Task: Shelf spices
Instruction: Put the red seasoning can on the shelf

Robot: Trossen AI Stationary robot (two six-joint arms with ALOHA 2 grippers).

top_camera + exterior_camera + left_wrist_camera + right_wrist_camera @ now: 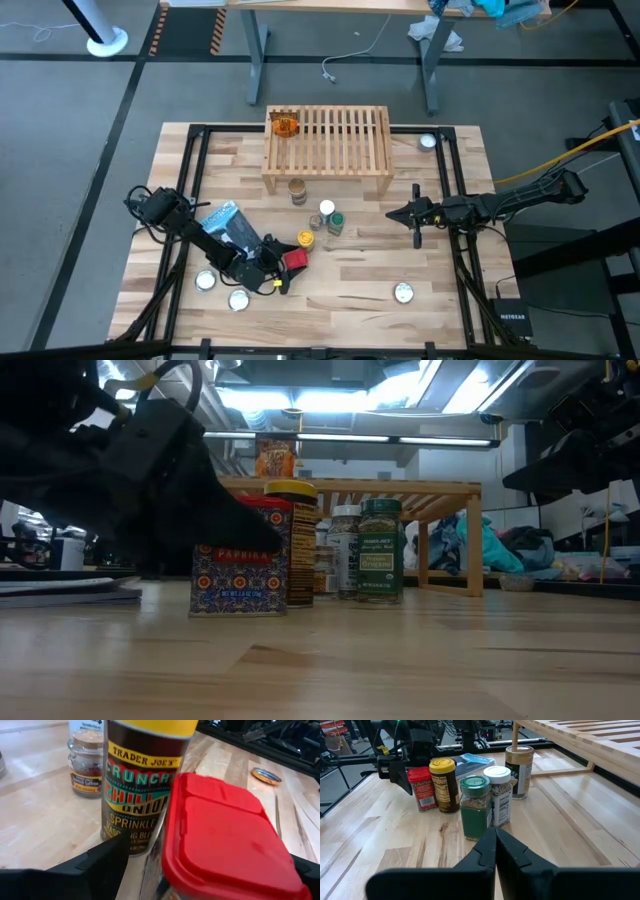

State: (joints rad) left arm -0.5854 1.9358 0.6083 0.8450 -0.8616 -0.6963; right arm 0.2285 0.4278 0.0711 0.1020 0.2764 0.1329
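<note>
Left tool point(282, 268): fingers spread wide, straddling the red rectangular paprika tin with the red plastic lid point(294, 260). The tin stands upright on the light-wood desk point(360, 270); whether the pads already touch its sides cannot be told.

Just beyond the tin, almost against it: the yellow-lidded dark jar of chili onion sprinkle point(305, 240). Judgement: the close should bear on the tin alone, fingers on its flat faces and below the lid, then a straight lift so the jar is not knocked.

Farther from the tool: the green-lidded herb jar point(336, 222) and white-lidded jar point(327, 208), side by side; then the tan-lidded jar point(297, 190) just before the shelf legs.

Farthest: the slatted light-wood shelf point(345, 140), carrying one orange packet point(286, 125) at a corner. Most slats free.

Right tool point(417, 228): pressed together, empty, parked well apart.
</note>
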